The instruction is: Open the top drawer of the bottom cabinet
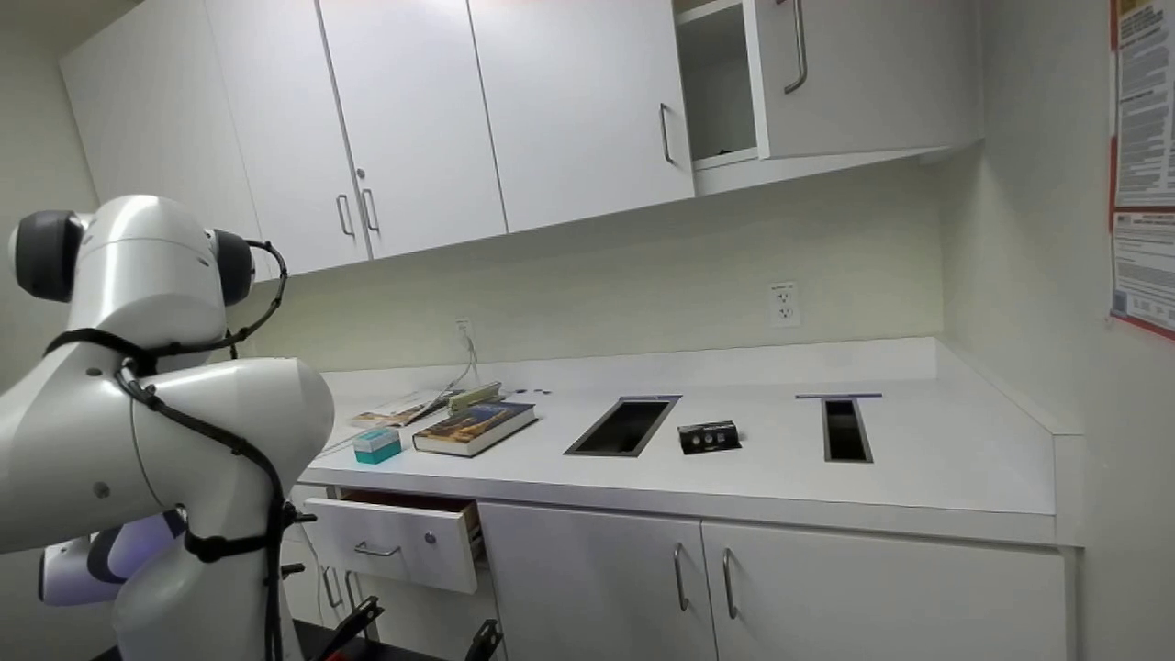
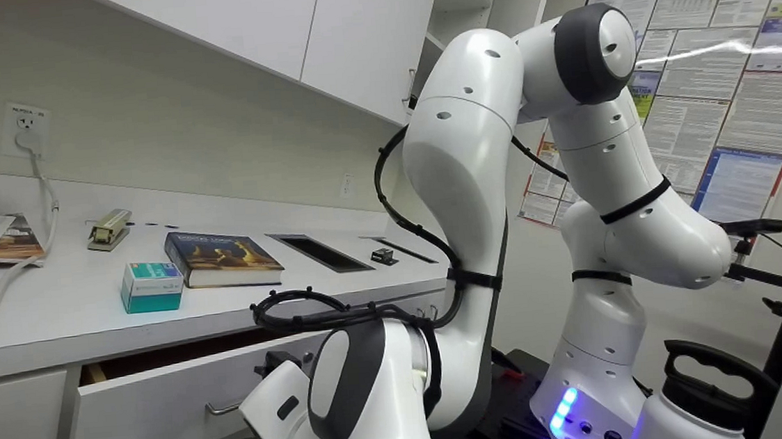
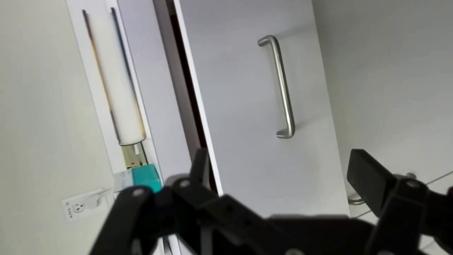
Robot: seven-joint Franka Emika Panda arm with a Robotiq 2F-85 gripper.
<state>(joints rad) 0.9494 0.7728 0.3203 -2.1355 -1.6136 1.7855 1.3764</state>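
The top drawer [image 1: 404, 543] of the white bottom cabinet [image 1: 597, 583] stands partly open. Its flat white front also shows in an exterior view [image 2: 162, 412] and in the wrist view [image 3: 240, 88]. Its silver bar handle [image 3: 283, 88] lies beyond my fingertips in the wrist view, with nothing around it. My gripper [image 3: 279, 154] is open and empty in front of the drawer front. One finger overlaps the dark gap at the drawer's top edge; the other is past its lower edge. I cannot tell whether either finger touches. The arm mostly hides the gripper in both exterior views.
The white countertop [image 1: 734, 487] overhangs the drawer. A teal and white box [image 2: 152, 287], a book [image 2: 223, 257] and a stapler [image 2: 109, 230] lie on it. Lower doors have vertical handles [image 1: 679, 576]. Wall cupboards [image 1: 587, 110] hang above; one door [image 1: 872, 73] stands open.
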